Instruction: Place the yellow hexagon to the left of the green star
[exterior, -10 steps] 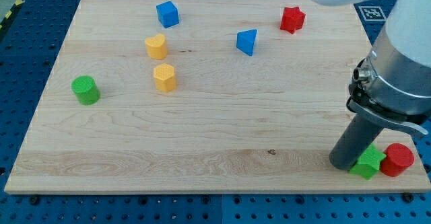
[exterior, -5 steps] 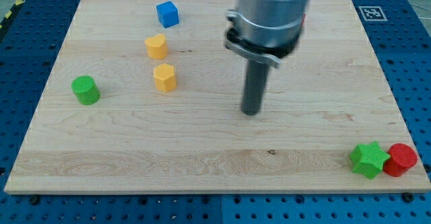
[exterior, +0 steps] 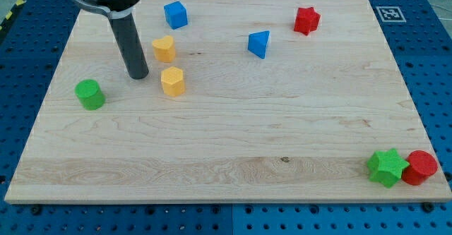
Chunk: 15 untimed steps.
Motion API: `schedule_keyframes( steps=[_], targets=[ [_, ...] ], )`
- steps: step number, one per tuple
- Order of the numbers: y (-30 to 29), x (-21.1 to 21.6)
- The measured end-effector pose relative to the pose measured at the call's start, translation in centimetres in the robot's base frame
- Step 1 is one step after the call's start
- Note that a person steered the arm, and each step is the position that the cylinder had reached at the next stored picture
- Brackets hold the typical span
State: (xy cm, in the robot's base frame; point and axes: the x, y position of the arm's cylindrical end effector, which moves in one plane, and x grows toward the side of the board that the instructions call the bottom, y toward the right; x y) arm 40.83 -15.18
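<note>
I work on a pale wooden board (exterior: 226, 133) set on a blue perforated bench (exterior: 21, 65). My tip (exterior: 138, 76) carries no jaws and holds nothing. It rests near the board's left edge, just beside the yellow hexagon (exterior: 172, 81), which stands upright without a clear long axis. The green star (exterior: 386, 167) sits in the bottom right corner, well apart.

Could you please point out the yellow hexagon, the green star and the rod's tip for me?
yellow hexagon (exterior: 172, 81), camera view, on its top face.
green star (exterior: 386, 166), camera view, at its centre.
my tip (exterior: 138, 75), camera view, at the rod's lower end.
</note>
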Motion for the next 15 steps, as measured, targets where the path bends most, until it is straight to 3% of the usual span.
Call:
schedule_keyframes(
  steps=[2, 5, 12, 15],
  targets=[
    [4.9, 2.7],
    [12.1, 2.6],
    [24.9, 12.1],
    [30.0, 12.0]
  ],
)
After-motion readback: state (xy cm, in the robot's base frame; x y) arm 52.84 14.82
